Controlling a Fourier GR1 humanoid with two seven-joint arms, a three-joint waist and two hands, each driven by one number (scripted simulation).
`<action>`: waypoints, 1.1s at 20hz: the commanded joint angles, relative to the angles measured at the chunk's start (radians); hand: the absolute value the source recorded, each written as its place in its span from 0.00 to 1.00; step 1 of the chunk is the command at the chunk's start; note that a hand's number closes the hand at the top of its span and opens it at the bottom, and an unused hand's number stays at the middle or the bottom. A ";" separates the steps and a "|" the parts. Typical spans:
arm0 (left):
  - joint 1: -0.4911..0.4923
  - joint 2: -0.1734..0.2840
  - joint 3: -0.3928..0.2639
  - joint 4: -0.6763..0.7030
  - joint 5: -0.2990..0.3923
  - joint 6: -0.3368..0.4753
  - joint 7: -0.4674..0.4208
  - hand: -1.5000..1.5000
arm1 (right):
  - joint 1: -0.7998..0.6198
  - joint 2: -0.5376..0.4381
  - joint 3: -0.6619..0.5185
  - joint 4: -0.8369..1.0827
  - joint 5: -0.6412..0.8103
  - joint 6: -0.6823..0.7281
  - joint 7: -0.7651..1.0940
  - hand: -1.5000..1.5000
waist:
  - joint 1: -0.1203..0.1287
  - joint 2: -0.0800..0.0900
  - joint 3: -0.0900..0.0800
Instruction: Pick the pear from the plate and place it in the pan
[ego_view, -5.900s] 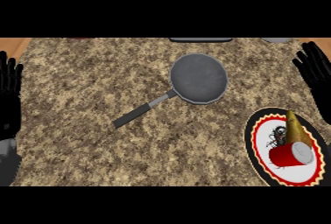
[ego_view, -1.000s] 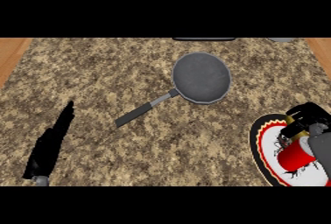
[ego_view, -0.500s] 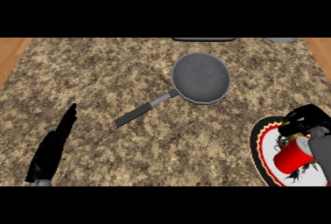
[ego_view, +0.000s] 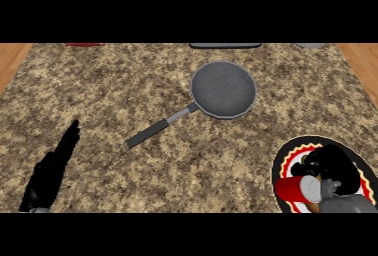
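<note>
The pan (ego_view: 224, 89) lies on the speckled worktop (ego_view: 133, 90), well up and to the left of the right hand (ego_view: 330, 164), with nothing in it; its dark handle (ego_view: 158, 129) runs down and left toward the left hand (ego_view: 53, 171). The plate (ego_view: 284, 162), black-rimmed with a red and white pattern, sits at the lower right edge of the view, directly under the right hand. On the plate a red cup (ego_view: 296, 189) lies on its side just below and to the left of that hand, touching or nearly touching it. The right hand is curled over the middle of the plate, fingers bent down and inward as if closed round something, but what it grips is hidden under the black fingers; a small brownish patch shows at its lower edge and may be the pear, though this cannot be told for sure. So the pear, as far as can be seen, is on the plate beneath the right hand, not in the pan. The left hand lies far off at the lower left, flat and edge-on with fingers straight, holding nothing. Compared with half a second ago, the right hand has settled a little lower over the plate and the left hand has barely shifted; the cup has been pushed left, to the plate's left rim, while the pan is where it was.
</note>
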 joint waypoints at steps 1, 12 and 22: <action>0.015 0.010 0.009 0.001 0.006 -0.011 -0.013 0.50 | 0.059 0.039 0.093 -0.197 0.229 -0.118 0.212 1.00 | -0.004 0.002 0.004; -0.078 -0.013 0.004 0.078 -0.016 -0.011 -0.036 0.50 | -0.249 0.074 0.177 -0.423 0.670 0.163 0.206 1.00 | 0.032 0.018 0.007; -0.044 -0.031 -0.007 0.030 -0.025 -0.020 -0.021 0.50 | -0.554 0.235 -0.086 0.108 0.592 -0.145 -0.042 1.00 | 0.056 0.027 0.010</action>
